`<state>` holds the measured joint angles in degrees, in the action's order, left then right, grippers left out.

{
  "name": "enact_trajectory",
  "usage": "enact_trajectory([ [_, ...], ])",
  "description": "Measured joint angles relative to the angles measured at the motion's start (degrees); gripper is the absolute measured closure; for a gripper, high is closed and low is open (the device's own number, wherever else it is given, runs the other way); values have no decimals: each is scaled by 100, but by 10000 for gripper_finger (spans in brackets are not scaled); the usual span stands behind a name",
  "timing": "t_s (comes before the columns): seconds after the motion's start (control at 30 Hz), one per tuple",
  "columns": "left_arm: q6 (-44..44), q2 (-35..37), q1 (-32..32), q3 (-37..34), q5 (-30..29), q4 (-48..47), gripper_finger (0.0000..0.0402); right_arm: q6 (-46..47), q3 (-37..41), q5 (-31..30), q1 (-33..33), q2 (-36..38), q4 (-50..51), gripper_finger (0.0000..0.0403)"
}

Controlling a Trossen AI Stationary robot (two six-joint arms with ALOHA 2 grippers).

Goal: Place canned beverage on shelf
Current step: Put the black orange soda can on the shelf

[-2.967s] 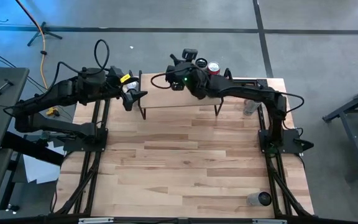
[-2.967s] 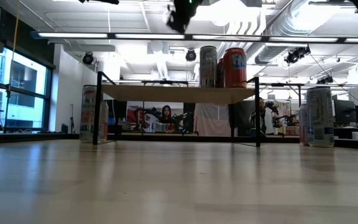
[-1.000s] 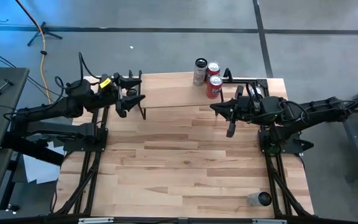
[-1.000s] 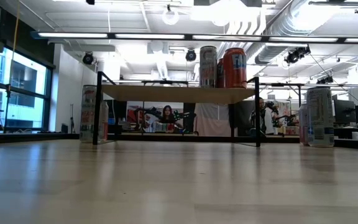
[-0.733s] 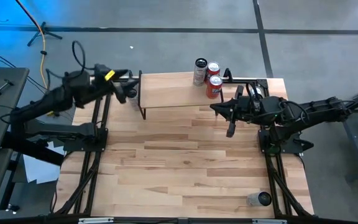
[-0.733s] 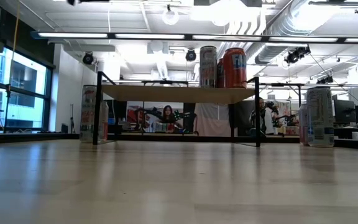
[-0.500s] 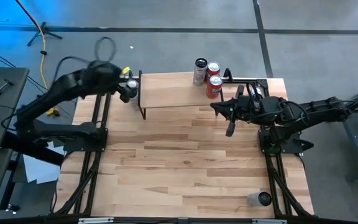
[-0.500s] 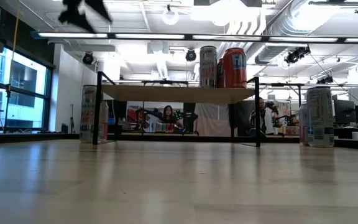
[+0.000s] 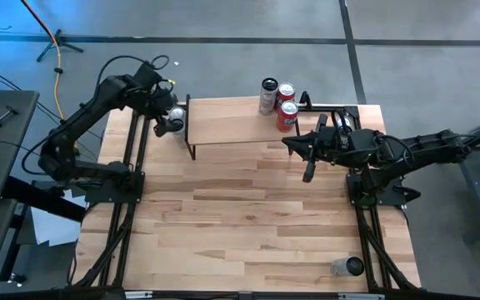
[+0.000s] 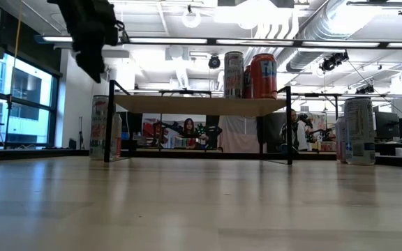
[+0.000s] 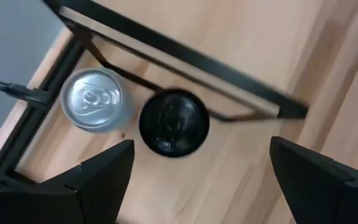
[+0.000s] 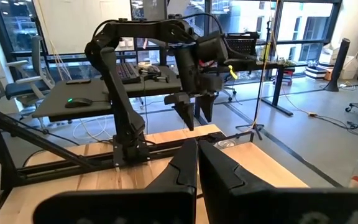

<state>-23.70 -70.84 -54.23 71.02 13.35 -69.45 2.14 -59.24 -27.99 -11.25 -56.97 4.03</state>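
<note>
**Left claw above two cans at the shelf's end**

The wood-plank table carries the shelf along its far edge. Three cans stand on the shelf's right end. Beside its left end, on the table, stand a silver-topped can and a black-topped can, just beside each other. The left claw hangs above them, fingers apart, holding nothing. The right claw waits over the table in front of the shelf's right end, fingers together. A lone can stands near the front right corner.
</note>
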Motion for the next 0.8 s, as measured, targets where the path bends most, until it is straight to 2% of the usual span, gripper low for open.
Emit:
enact_trajectory([
  [0.3,-982,-512,-14,0,-212,106,64,89,0,-9,0,0,1,403],
  [0.8,-1851,-890,-14,0,-200,324,64,89,0,-24,0,-2,305,403],
])
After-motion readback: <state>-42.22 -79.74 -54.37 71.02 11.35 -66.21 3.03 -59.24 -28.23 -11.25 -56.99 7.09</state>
